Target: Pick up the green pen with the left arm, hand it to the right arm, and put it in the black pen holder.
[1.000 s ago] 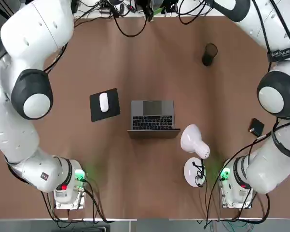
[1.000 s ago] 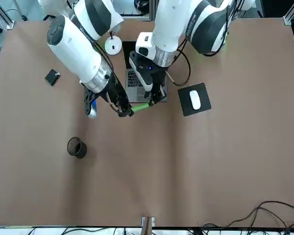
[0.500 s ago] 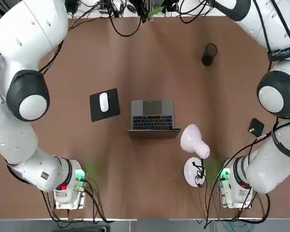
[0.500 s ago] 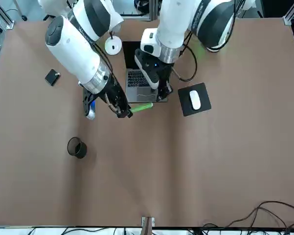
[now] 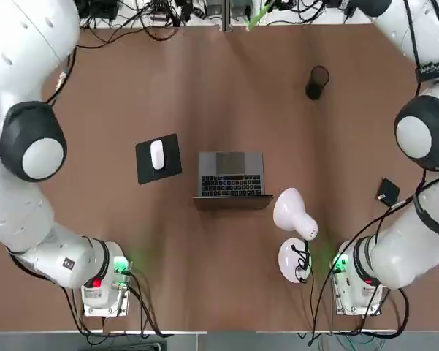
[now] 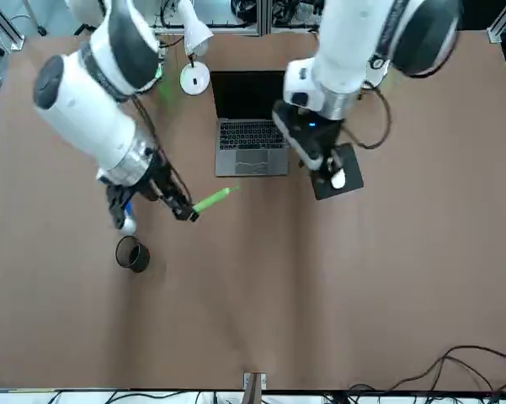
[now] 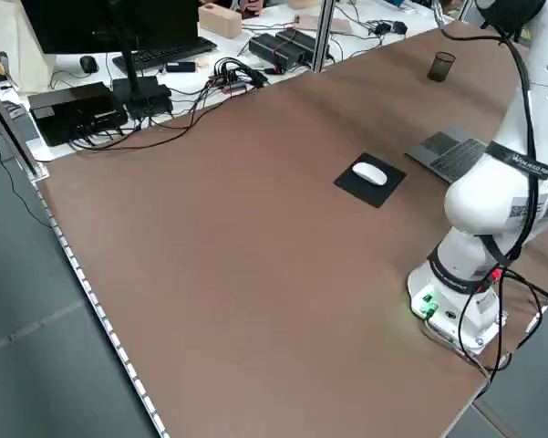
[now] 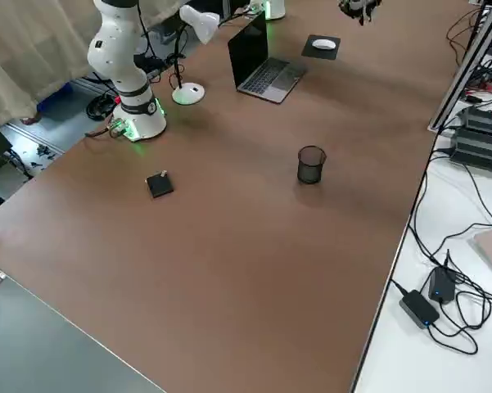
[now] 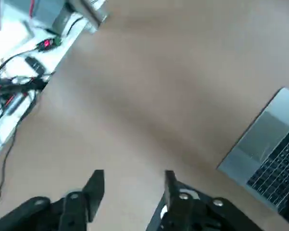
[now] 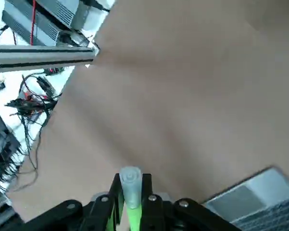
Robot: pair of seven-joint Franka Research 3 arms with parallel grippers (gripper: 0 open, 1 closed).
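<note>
My right gripper (image 6: 189,214) is shut on one end of the lime-green pen (image 6: 212,199), which sticks out level above the table, in front of the laptop. In the right wrist view the pen (image 10: 130,191) sits clamped between the fingers. The black mesh pen holder (image 6: 133,254) stands on the table a short way from that gripper, and also shows in the top view as a small dark cup (image 5: 316,82). My left gripper (image 6: 324,167) hangs open and empty high above the table; the left wrist view shows its fingers (image 9: 94,186) spread with only bare table between them.
An open laptop (image 5: 231,179) sits mid-table, with a white mouse (image 5: 157,154) on a black pad (image 5: 169,167) beside it. A white desk lamp (image 5: 295,213) and a small black gadget (image 5: 388,193) lie on my right side. Cables and boxes (image 7: 146,87) line the table's far edge.
The left gripper let go of the pen and drew back. The right gripper carried the pen away from the laptop toward the pen holder.
</note>
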